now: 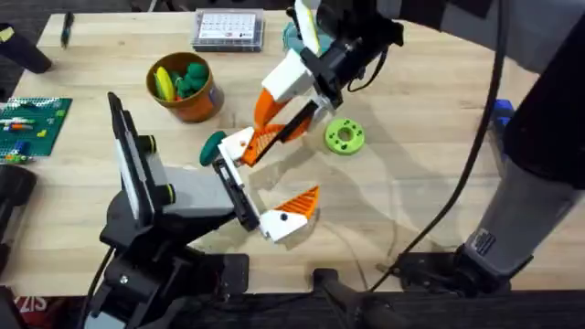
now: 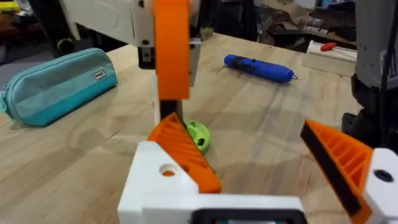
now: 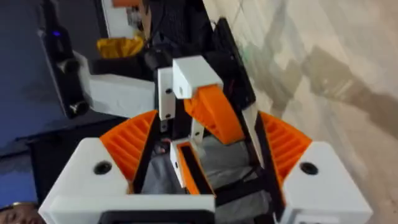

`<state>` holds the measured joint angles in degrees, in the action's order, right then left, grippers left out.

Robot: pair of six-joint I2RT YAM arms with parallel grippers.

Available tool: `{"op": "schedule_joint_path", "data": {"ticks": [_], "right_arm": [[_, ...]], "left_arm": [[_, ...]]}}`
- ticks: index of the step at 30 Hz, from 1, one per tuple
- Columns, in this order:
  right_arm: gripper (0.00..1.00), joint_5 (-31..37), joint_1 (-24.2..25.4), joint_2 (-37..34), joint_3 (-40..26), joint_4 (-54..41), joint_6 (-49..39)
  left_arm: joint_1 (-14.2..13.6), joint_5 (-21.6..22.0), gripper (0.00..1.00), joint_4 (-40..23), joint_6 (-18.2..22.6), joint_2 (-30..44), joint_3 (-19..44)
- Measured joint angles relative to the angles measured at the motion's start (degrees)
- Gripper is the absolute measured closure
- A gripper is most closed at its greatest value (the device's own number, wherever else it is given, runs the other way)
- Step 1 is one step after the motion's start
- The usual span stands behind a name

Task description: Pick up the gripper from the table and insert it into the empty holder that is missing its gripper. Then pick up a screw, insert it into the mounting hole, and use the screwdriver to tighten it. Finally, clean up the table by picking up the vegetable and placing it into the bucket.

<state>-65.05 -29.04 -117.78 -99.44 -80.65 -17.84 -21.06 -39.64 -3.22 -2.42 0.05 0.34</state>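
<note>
Left end effector (image 1: 265, 187) fingers apart, empty; right end effector (image 1: 265, 137) — clamped on loose orange-white gripper (image 3: 208, 109); vegetable (image 1: 213, 144) beside on counter (image 1: 411, 183).

My bench (image 1: 439, 183) is pale wood, matt, with fine straight grain. My left claw (image 2: 261, 168) has white smooth plastic fingers faced with ribbed orange plastic pads (image 2: 339, 158); my right claw (image 3: 205, 155) looks the same. The screwdriver (image 2: 258, 68) is glossy blue plastic with a short metal tip. The bucket (image 1: 187, 91) has a shiny orange-brown side. The teal case (image 2: 59, 84) looks like soft cloth. The lime disc (image 1: 345, 136) is smooth matt plastic.
</note>
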Motion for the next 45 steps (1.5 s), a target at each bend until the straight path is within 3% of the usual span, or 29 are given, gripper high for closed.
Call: {"op": "schedule_joint_path", "data": {"ticks": [10, 19, 22, 30, 31, 32, 45], "right_arm": [[0.323, 1.7, -0.8, 0.0, 0.0, -1.3, -3.2], [0.346, 1.8, -0.8, 0.0, 0.0, 2.6, -2.8], [0.403, 1.9, -0.8, 0.0, 0.0, 2.7, -2.6], [0.662, 2.0, -0.8, 0.0, 0.0, 2.7, -2.1], [0.722, 2.1, -0.8, 0.0, 0.0, 2.7, -2.1], [0.982, 1.2, -0.5, 0.0, 0.0, 2.6, -2.0], [0.981, -6.6, -0.3, -2.4, 0.6, 8.7, -1.3]], "left_arm": [[0.0, 0.0, 0.01, 0.0, 0.0, 0.0, 0.0], [0.0, 0.0, 0.01, 0.0, 0.0, 0.0, 0.0], [0.0, 0.0, 0.01, 0.0, 0.0, 0.0, 0.0], [0.0, 0.0, 0.01, 0.0, 0.0, 0.0, 0.0], [0.0, 0.1, 0.01, 0.0, 0.0, 0.0, 0.0], [0.0, 0.4, 0.01, 0.0, -0.2, 0.0, 0.0], [0.7, 4.8, 0.01, 0.6, 0.7, 0.0, 0.0]]}}
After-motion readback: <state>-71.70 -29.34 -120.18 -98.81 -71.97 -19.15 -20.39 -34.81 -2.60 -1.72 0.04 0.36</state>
